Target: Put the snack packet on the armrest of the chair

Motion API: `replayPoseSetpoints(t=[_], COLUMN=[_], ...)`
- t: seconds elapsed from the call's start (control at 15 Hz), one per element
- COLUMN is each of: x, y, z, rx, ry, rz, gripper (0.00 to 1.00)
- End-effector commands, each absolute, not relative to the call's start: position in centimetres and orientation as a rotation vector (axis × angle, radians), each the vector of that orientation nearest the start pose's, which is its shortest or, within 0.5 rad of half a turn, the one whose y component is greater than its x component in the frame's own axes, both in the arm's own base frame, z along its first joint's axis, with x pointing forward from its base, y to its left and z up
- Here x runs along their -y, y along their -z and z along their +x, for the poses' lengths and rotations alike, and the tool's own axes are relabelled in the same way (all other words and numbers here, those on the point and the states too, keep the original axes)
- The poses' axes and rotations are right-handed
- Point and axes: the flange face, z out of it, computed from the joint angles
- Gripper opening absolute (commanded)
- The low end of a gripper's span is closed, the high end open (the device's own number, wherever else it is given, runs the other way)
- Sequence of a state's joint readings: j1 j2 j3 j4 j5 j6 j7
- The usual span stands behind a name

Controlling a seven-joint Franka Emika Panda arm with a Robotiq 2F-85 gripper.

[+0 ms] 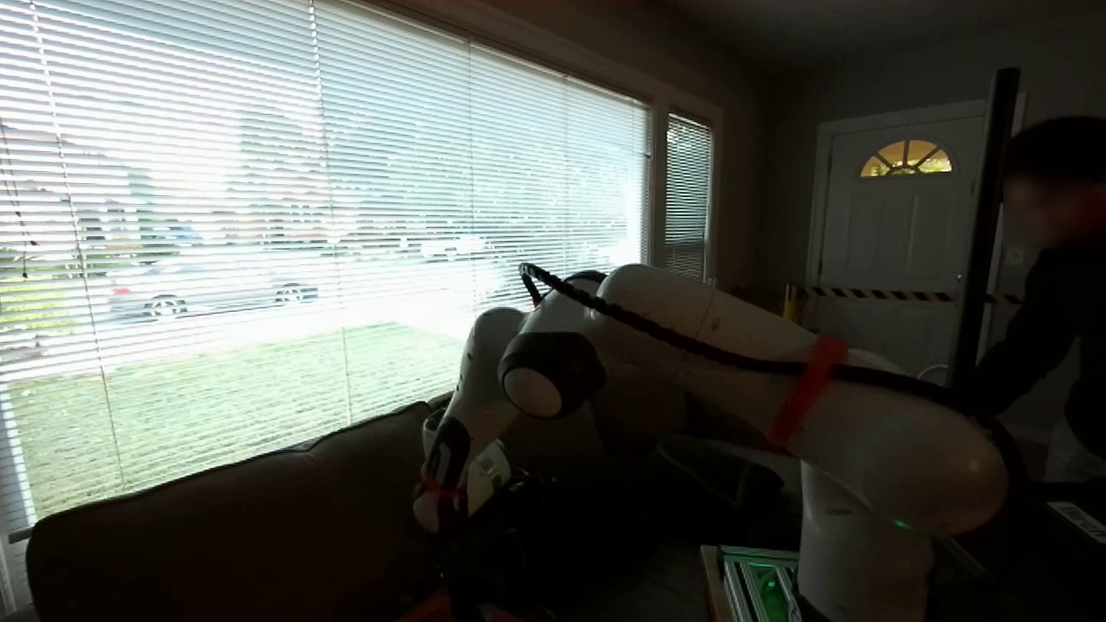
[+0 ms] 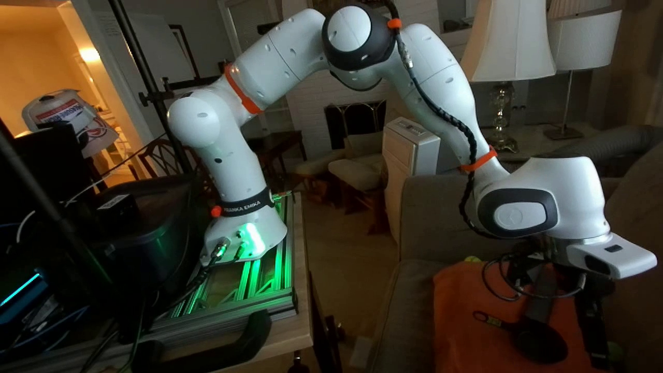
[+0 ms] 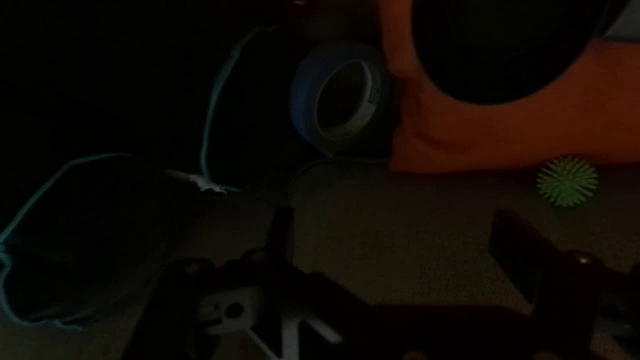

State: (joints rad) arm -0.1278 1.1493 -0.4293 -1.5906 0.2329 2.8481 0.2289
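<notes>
We see the black two-fingered end effector (image 3: 392,215), its jaws wide apart, near an orange fabric piece (image 2: 458,300) on the seat (image 2: 409,305) of the large dark-brown upholstered chair (image 1: 233,527). A black round-headed utensil (image 2: 541,342) rests on the fabric; a blue tape roll (image 3: 306,105) and a green spiky ball (image 3: 567,182) lie just beside it. The grey-brown padded armrest (image 2: 445,217) rises near the fabric. We cannot make out the snack packet; dark turquoise-edged shapes (image 3: 100,225) farther from the fabric are too dim to identify.
</notes>
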Motion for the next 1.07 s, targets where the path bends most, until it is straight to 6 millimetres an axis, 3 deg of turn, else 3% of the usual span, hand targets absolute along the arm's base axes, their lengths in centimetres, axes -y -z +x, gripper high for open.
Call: replayPoseSetpoints(t=[0.0,0.07,0.4,0.87,1.0], x=[34.9,34.1,34.3,32.7,33.0], y=[0.5,-1.2,-1.0,1.9,2.7], z=[61.1,59.8,60.2,61.7,61.6], rx=[-1.309,-1.261,-1.257,-1.088,-1.053], ry=[0.314,0.306,0.317,0.46,0.473], rz=[-3.07,-3.134,-3.126,-3.011,-3.001], gripper=[1.0,1.0,1.0,1.0,1.0])
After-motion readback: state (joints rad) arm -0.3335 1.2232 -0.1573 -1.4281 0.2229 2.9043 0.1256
